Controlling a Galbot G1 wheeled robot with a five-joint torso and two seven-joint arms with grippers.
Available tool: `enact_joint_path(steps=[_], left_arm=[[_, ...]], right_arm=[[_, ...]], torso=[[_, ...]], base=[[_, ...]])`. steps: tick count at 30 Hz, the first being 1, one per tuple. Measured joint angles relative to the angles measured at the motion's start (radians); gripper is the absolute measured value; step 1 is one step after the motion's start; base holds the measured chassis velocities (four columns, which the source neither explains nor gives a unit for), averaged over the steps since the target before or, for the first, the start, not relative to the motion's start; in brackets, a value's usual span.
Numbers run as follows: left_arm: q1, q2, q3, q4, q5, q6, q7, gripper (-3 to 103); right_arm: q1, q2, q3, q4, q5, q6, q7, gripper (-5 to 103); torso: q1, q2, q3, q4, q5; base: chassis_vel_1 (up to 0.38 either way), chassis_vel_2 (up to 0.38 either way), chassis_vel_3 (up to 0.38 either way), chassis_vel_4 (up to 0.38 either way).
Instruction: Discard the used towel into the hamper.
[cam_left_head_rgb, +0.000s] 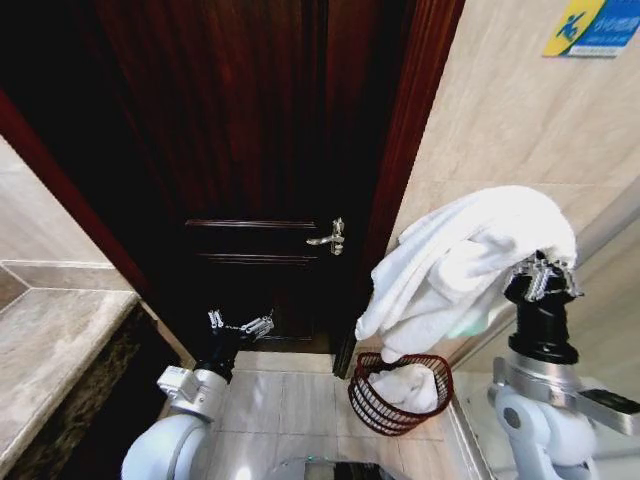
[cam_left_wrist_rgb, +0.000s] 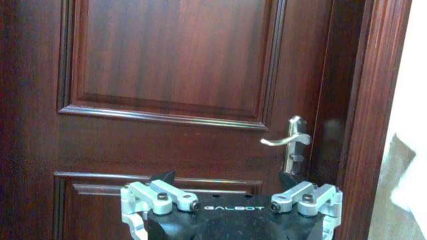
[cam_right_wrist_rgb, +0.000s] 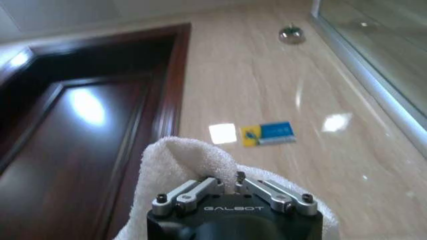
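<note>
Head view: the right gripper (cam_left_head_rgb: 544, 270), clamped on the white towel (cam_left_head_rgb: 460, 265), holds it above the hamper (cam_left_head_rgb: 385, 405) beside the dark door (cam_left_head_rgb: 250, 150), while the left gripper (cam_left_head_rgb: 238, 325) hangs open, low, facing the door handle (cam_left_head_rgb: 330, 237).

Towel (cam_left_head_rgb: 470, 255): white, plain, terry-looped pile.
Second towel in the hamper (cam_left_head_rgb: 412, 385): white, plain.
Hamper (cam_left_head_rgb: 372, 398): dark red-brown wire, horizontal rings crossed by fine upright wires.
Door (cam_left_head_rgb: 250, 150): deep mahogany red-brown, glossy, with raised rectangular panels.
Door handle (cam_left_head_rgb: 330, 238): polished silver metal.
Wall (cam_left_head_rgb: 500, 110): pale beige stone tile, faintly veined.
Wall sign (cam_left_head_rgb: 592, 25): blue and yellow with a blue figure.
Surface (cam_left_head_rgb: 45, 350): grey-beige marbled top, dark speckled edge.
Floor (cam_left_head_rgb: 290, 400): light beige tiles, thin grout lines.
Left pincer (cam_left_head_rgb: 238, 324): silver fingers on a black body.
Right pincer (cam_left_head_rgb: 545, 272): silver fingers, black wrist, white arm casing.
</note>
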Motion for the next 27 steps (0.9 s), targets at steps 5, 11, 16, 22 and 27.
enact_joint_path(steps=[5,11,16,22,27], left_arm=[[0.0,0.0,0.0,0.0,0.0,0.0,0.0,100],[0.0,0.0,0.0,0.0,0.0,0.0,0.0,100],[0.0,0.0,0.0,0.0,0.0,0.0,0.0,100],[0.0,0.0,0.0,0.0,0.0,0.0,0.0,100],[0.0,0.0,0.0,0.0,0.0,0.0,0.0,100]], right_arm=[[0.006,-0.001,0.004,-0.03,0.004,-0.007,0.0,3],[0.011,-0.001,0.006,-0.107,0.025,-0.004,-0.026,3],[0.01,0.005,-0.015,-0.155,0.025,0.006,-0.012,3],[0.004,0.011,-0.024,-0.188,0.026,0.014,-0.009,3],[0.01,0.004,-0.033,-0.249,0.011,0.041,-0.008,3]], torso=[[0.0,0.0,0.0,-0.0001,-0.0006],[0.001,0.0,0.0,0.0,-0.0003],[0.001,0.0,0.0,0.0,-0.0003],[0.001,0.0,0.0,-0.0001,-0.0005],[0.001,0.0,0.0,0.0,-0.0004]], base=[[0.0,0.0,0.0,0.0],[0.0,0.0,0.0,0.0],[0.0,0.0,0.0,0.0],[0.0,0.0,0.0,0.0],[0.0,0.0,0.0,0.0]])
